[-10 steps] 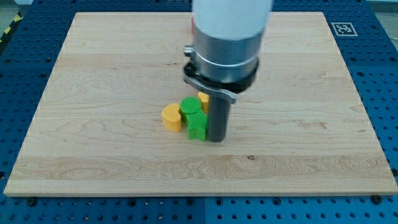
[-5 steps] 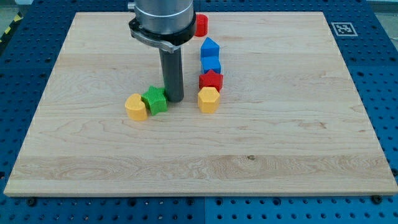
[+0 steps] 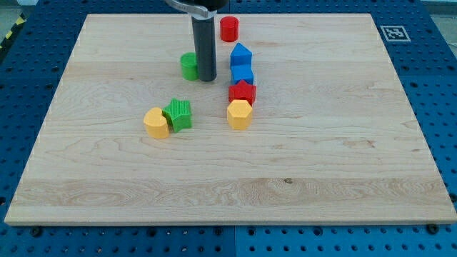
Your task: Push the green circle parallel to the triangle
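Camera view, single oblique look down onto a pale wooden board point(image 3: 343, 143) resting on a blue perforated base point(image 3: 21, 93).

Tool: straight dark rod, no jaws to open or close; my tip point(image 3: 207, 78) set down on the board, touching or just beside the right flank of the small green circular block point(image 3: 189, 66). Contact not resolvable at this size.

Task object: green circle, short ribbed cylinder, upright, in the upper-middle of the board, left of the column of blocks. Top face flat and unmarked; right edge partly masked by the rod.

Reference: blue block with peaked top point(image 3: 241, 55), apparently the triangle, at the head of a column running toward the view's bottom: blue cube-like block point(image 3: 243, 73), red star-shaped block point(image 3: 242, 91), yellow hexagonal block point(image 3: 240, 113). Red cylindrical block point(image 3: 229, 28) further toward the view's top, apart from the column.

Progress, as judged: green circle nearly level with the blue peaked block, only slightly lower in the view, rod between the two. Alignment seemingly close to complete; at most a small nudge toward the view's top left.

Bystanders: green star-shaped ribbed block point(image 3: 178, 113) and yellow rounded block point(image 3: 155, 123), touching, lower left of centre, well apart from the tip.
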{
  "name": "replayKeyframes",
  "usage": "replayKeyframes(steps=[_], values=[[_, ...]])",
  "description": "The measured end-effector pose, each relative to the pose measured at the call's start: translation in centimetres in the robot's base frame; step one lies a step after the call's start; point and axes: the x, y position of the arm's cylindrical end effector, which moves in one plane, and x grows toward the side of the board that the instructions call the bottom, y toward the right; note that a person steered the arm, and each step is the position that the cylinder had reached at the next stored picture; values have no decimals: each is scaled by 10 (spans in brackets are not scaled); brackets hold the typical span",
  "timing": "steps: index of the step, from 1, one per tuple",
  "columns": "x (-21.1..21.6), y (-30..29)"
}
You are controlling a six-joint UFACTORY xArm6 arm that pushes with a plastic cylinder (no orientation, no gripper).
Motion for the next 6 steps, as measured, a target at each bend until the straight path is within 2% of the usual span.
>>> replayKeyframes(steps=[1,5,6], values=[[-16,-5],[-7,-8],[-21,-13]])
